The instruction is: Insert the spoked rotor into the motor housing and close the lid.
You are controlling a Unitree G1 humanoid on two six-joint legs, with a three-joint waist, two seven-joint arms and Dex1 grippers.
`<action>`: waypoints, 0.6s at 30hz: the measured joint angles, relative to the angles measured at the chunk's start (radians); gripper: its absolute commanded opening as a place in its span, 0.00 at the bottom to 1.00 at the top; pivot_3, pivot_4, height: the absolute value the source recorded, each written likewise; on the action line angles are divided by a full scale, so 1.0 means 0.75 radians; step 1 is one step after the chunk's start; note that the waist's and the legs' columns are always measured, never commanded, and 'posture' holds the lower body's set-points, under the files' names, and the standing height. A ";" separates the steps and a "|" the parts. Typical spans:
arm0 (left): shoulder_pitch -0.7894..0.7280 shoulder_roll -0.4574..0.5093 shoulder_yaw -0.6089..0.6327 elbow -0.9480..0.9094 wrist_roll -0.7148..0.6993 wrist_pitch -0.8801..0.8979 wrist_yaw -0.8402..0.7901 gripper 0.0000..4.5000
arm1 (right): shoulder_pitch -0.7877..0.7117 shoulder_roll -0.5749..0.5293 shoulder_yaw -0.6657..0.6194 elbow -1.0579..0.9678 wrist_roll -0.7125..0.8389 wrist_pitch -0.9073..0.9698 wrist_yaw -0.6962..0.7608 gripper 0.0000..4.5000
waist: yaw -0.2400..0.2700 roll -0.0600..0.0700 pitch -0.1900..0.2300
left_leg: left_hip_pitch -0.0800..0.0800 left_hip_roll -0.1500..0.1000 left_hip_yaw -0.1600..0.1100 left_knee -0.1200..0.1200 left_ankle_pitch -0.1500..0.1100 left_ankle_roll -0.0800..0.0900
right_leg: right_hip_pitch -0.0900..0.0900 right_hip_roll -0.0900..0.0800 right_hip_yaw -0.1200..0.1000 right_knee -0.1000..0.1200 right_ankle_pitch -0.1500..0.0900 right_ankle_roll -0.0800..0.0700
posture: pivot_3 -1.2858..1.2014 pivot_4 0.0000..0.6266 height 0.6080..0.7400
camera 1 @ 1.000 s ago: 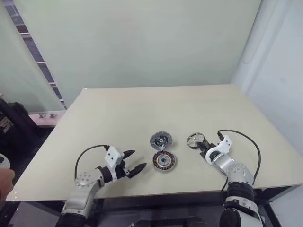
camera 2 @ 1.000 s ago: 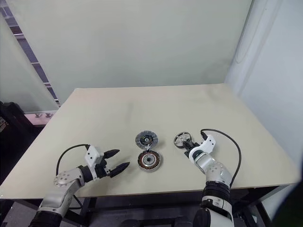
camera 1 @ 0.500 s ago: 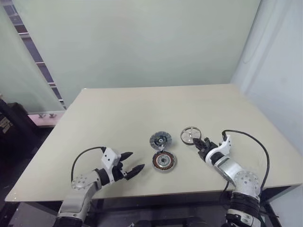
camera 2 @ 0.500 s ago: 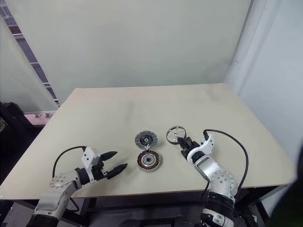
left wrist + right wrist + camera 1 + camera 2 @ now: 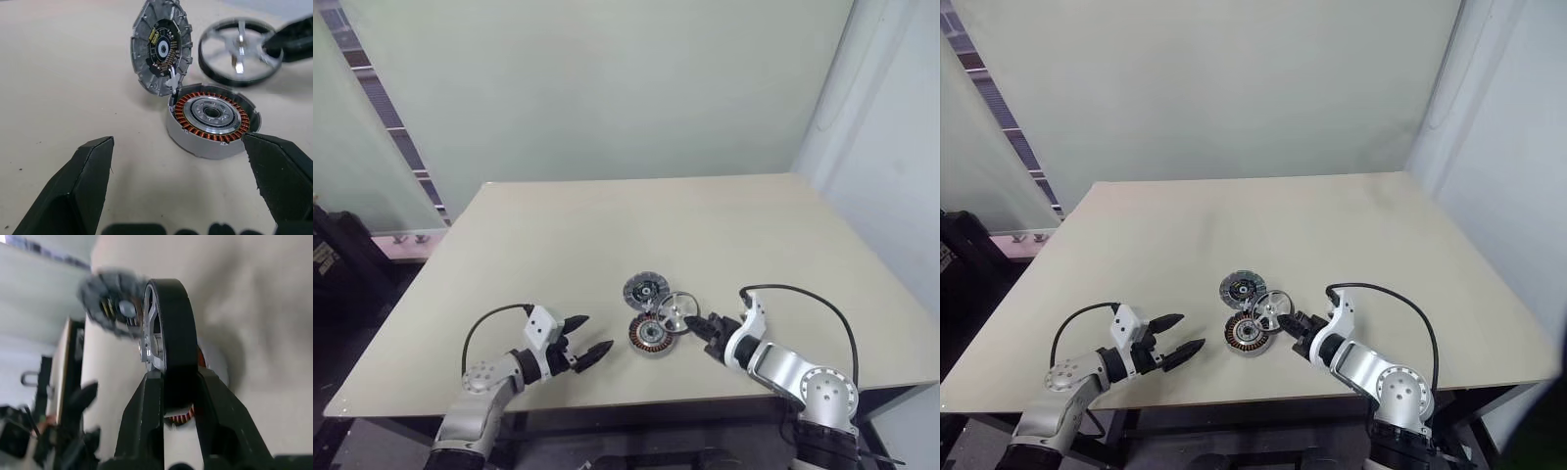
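On the table (image 5: 509,235), taking the motor housing (image 5: 651,335) as the landmark, the left tool (image 5: 590,336) sits off to the housing's left, well apart from it, its two black fingers (image 5: 83,181) spread wide and holding nothing; it points toward the housing, which looks like a waiting stance, ready to steady the cup or swing the cover over when needed. The housing itself rests flat on the table with its copper windings facing up, so its cavity is open to receive a part. The lid (image 5: 644,290) stands just behind the housing, joined to its rim and tipped back, its inner face with the dark centre turned toward the robot; hinged back that way it leaves the opening free. Just right of the housing, the spoked rotor (image 5: 676,311) is carried on edge above the table, overlapping the housing's right rim as seen from the head. The right tool (image 5: 695,324) is closed narrowly on the rotor's rim, pinching it between both fingers (image 5: 142,416), which leaves the hub and spokes free. By my reading, the rotor must yet be tipped flat and centred over the windings before lowering.
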 measured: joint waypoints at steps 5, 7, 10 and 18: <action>-0.001 -0.006 -0.004 0.000 0.000 0.000 0.000 1.00 | 0.024 0.000 0.050 0.000 0.000 0.008 0.000 0.11 | 0.000 0.000 0.000 | -0.001 0.000 0.000 0.000 0.000 0.000 | 0.000 0.000 -0.001 -0.003 0.000 0.000 | 0.52 0.00 1.00; -0.002 -0.012 -0.007 0.000 0.001 0.000 -0.001 1.00 | 0.024 0.000 0.062 0.000 0.000 0.000 0.000 0.11 | 0.000 0.000 0.000 | -0.002 0.001 -0.001 0.000 0.000 0.000 | 0.000 0.000 -0.001 -0.006 0.000 0.000 | 0.52 0.00 1.00; -0.005 -0.012 -0.009 0.000 0.001 0.000 -0.004 1.00 | 0.021 0.000 0.084 0.001 0.000 -0.025 0.000 0.11 | 0.000 0.000 0.000 | -0.004 0.002 -0.001 -0.002 0.000 0.000 | 0.001 0.001 -0.002 -0.013 0.000 0.000 | 0.52 0.00 1.00; -0.010 -0.014 -0.009 0.000 0.002 -0.001 -0.004 1.00 | 0.002 0.000 0.168 0.016 0.000 -0.048 0.000 0.11 | 0.001 0.000 0.000 | -0.005 0.000 -0.002 -0.005 -0.001 0.002 | 0.001 0.001 -0.002 -0.015 0.001 0.001 | 0.52 0.00 1.00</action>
